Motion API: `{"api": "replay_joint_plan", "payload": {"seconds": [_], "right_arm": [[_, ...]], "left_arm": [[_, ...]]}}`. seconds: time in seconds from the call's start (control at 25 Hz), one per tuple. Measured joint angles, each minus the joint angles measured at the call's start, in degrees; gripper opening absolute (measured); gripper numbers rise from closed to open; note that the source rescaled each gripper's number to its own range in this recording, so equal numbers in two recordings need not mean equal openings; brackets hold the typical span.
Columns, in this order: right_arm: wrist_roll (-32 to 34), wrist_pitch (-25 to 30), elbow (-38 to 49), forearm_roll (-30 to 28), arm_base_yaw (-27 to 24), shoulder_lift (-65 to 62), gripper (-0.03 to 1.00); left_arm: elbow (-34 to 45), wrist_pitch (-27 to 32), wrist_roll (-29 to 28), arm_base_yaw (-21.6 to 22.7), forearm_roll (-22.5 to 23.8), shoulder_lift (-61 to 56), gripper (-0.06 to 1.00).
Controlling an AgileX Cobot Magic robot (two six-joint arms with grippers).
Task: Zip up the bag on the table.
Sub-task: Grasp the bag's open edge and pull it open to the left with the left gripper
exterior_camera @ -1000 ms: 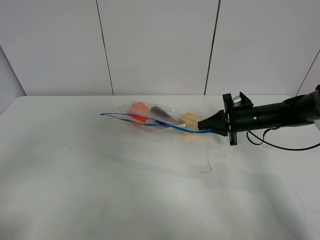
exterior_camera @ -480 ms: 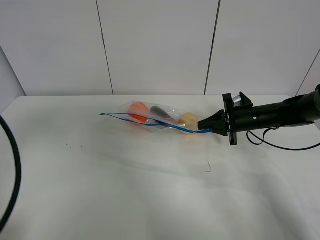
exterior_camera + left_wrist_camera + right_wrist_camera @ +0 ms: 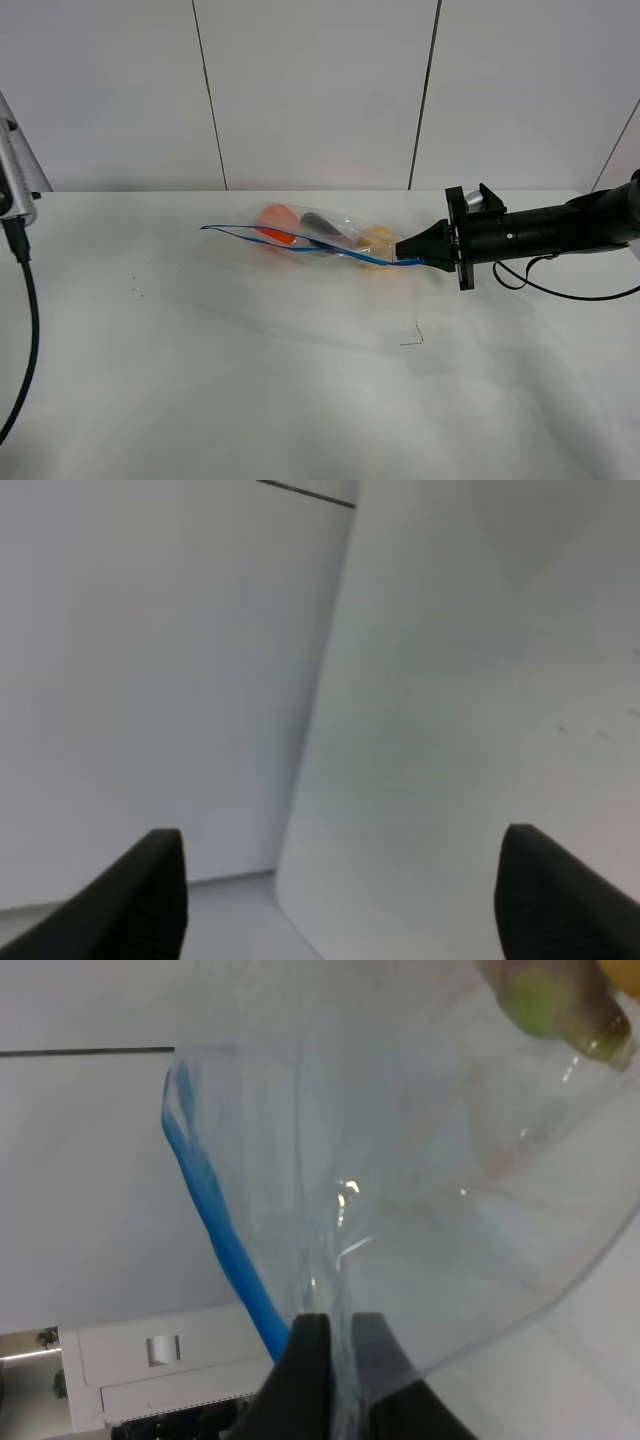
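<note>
The clear plastic bag (image 3: 318, 233) lies at the far middle of the white table (image 3: 250, 380), with orange, dark purple and yellow produce showing inside. Its blue zipper strip (image 3: 300, 248) runs from the left end to the right end. My right gripper (image 3: 412, 259) is shut on the bag's right end by the zipper; in the right wrist view the fingertips (image 3: 312, 1340) pinch the clear plastic (image 3: 420, 1190) beside the blue strip (image 3: 222, 1240). My left gripper (image 3: 340, 890) is open and empty at the table's far left edge; only the arm's body (image 3: 12, 170) shows in the exterior view.
A small dark bent wire or speck (image 3: 412, 338) lies on the table in front of the bag. A black cable (image 3: 22, 340) hangs from the left arm at the left edge. White wall panels (image 3: 320, 90) stand behind the table.
The left arm has come into view at the left edge and risen; earlier only its cable showed. The right gripper and the bag have not moved.
</note>
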Motion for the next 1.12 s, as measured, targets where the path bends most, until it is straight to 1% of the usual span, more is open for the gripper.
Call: {"api": "replay_joint_plan", "payload": {"seconds": [0.12,0.2,0.44,0.76,0.96,1.12], "right_arm": [[-0.06,0.0,0.0,0.0,0.0,0.0,0.0],[-0.06,0.0,0.0,0.0,0.0,0.0,0.0],[-0.06,0.0,0.0,0.0,0.0,0.0,0.0],[-0.22,0.0,0.0,0.0,0.0,0.0,0.0],[-0.34,0.0,0.0,0.0,0.0,0.0,0.0],[-0.41,0.0,0.0,0.0,0.0,0.0,0.0]], "left_arm": [[0.0,-7.24,0.22,-2.4,-0.14,2.62,0.99],[0.0,-11.34,0.05,-5.31,-0.57,4.45,0.99],[0.0,-20.91,-4.6,-16.04,-0.99,11.21,0.99],[0.0,-35.22,-5.22,-30.69,-0.99,23.08,0.99],[0.0,-41.7,-5.76,-37.95,-1.1,27.59,0.99],[0.0,-42.95,-6.7,-42.77,-1.16,32.08,0.99]]}}
